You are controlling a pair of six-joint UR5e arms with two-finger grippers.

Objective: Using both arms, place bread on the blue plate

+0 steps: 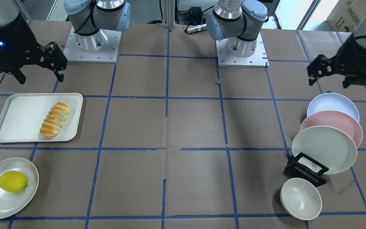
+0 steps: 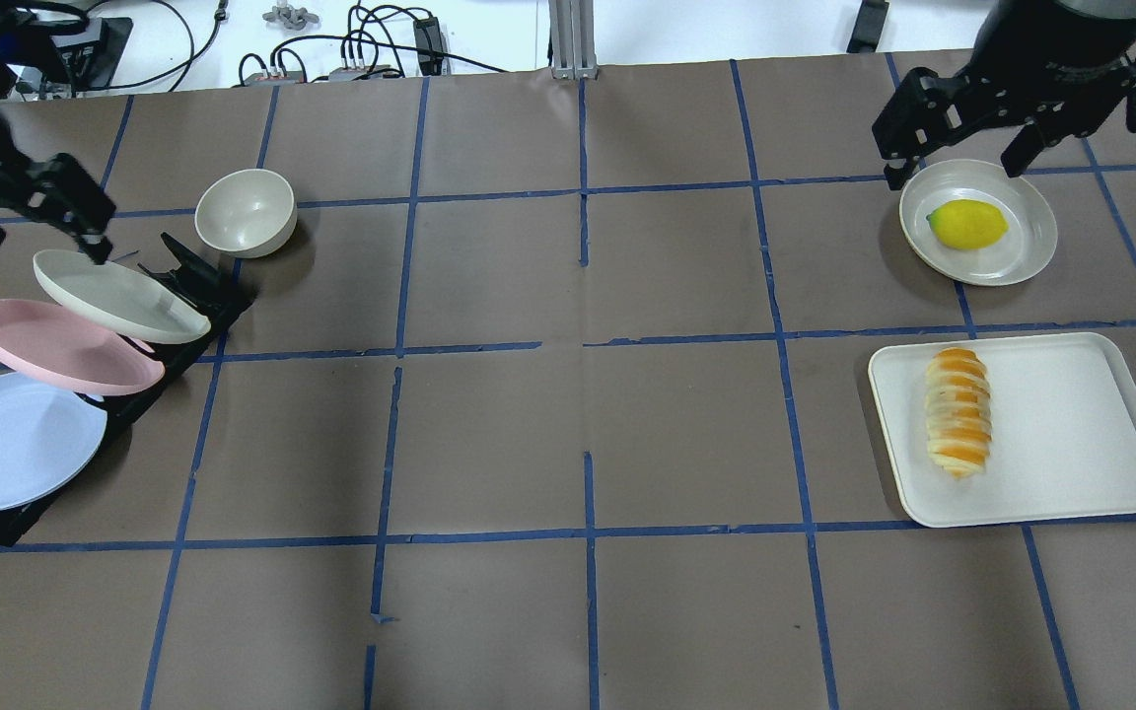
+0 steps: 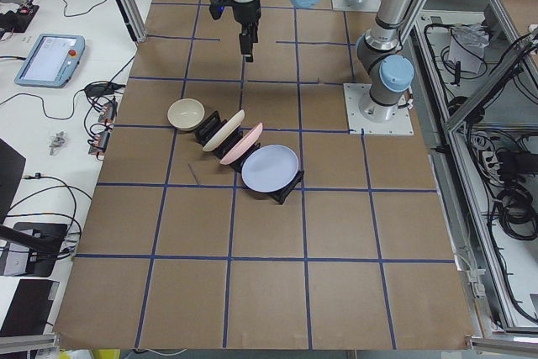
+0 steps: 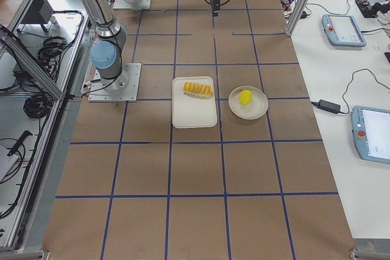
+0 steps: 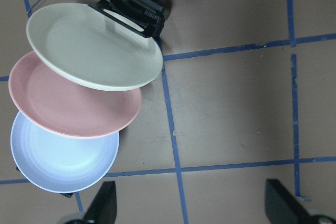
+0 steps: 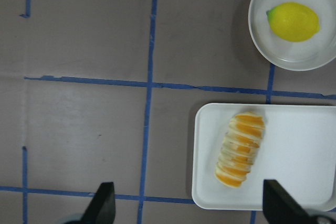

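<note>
The bread (image 2: 958,411), an orange and cream striped loaf, lies on a white tray (image 2: 1071,434) on the table's right side; it also shows in the right wrist view (image 6: 240,149) and the front view (image 1: 55,119). The blue plate (image 2: 11,439) leans in a black rack at the far left, nearest the robot, and shows in the left wrist view (image 5: 60,158). My left gripper (image 2: 40,242) hangs open and empty high above the table, to the right of the rack. My right gripper (image 2: 953,170) hangs open and empty high above the table by the tray's left edge.
A pink plate (image 2: 60,345) and a cream plate (image 2: 119,296) lean in the same rack (image 2: 198,281) beside the blue one. A cream bowl (image 2: 245,212) stands past the rack. A yellow lemon (image 2: 966,224) lies on a white plate (image 2: 1027,232) behind the tray.
</note>
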